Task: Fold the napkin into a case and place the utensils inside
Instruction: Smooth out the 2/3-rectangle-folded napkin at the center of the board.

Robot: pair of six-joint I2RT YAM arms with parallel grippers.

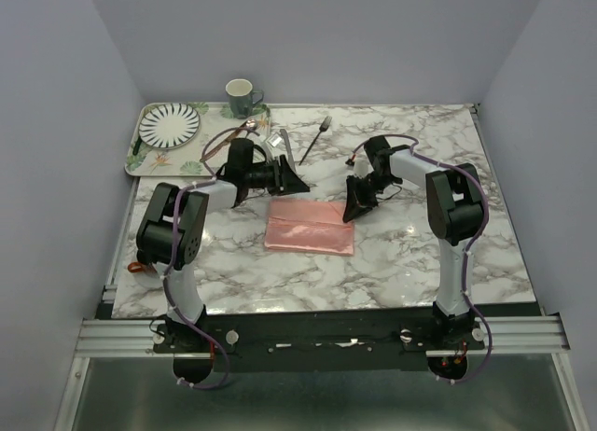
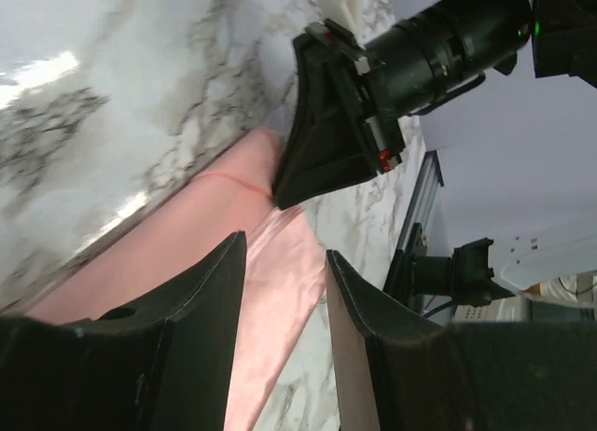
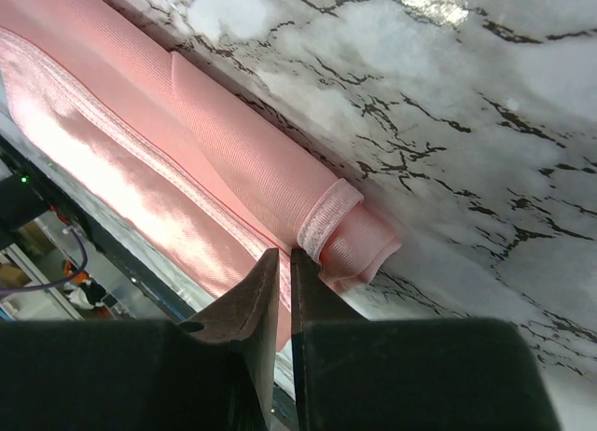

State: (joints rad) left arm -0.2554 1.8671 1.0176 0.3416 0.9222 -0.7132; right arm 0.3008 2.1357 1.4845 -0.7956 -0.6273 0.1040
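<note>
Risk first: my right fingers [image 3: 244, 305] are pressed almost together at the napkin [image 3: 233, 170], right at its rolled corner. I can't tell whether they've caught a layer, and if they have, a lift could drag the fold open. Meanwhile my left fingers [image 2: 191, 310] are spread, holding nothing, poised over its far edge. The napkin lies folded mid-surface [image 1: 410, 254] between both arms, with the fork [image 1: 317, 137] well beyond.
</note>
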